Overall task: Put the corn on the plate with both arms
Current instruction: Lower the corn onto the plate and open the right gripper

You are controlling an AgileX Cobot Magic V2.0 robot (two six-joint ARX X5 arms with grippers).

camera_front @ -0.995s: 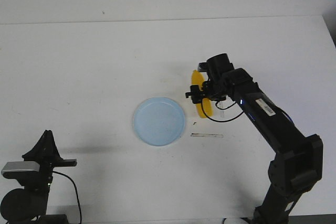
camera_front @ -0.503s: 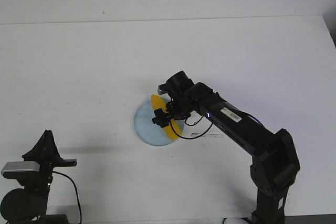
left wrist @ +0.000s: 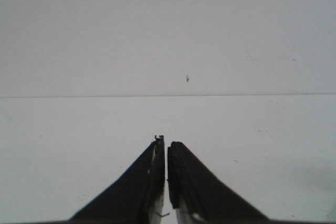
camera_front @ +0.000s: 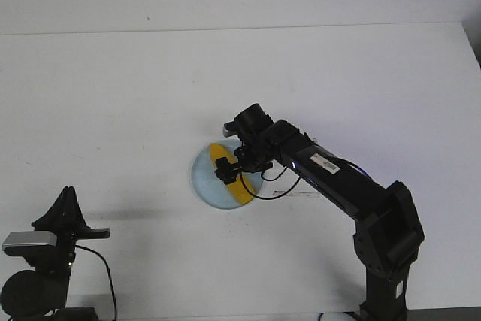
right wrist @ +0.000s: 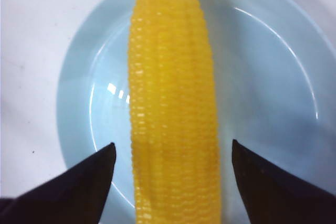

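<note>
Jaws of right gripper (right wrist: pixel 170 156) spread wide, clear of corn (right wrist: pixel 173 108) lying on plate (right wrist: pixel 273 77); left gripper (left wrist: pixel 166 150) closed, empty, over bare white table (camera_front: pixel 113 95).

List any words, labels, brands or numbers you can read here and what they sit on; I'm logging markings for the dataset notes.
No text can be read in any view.
White label on the right arm: dark print, too small and blurred to read.
The corn, the plate and the left gripper carry no visible markings.
</note>
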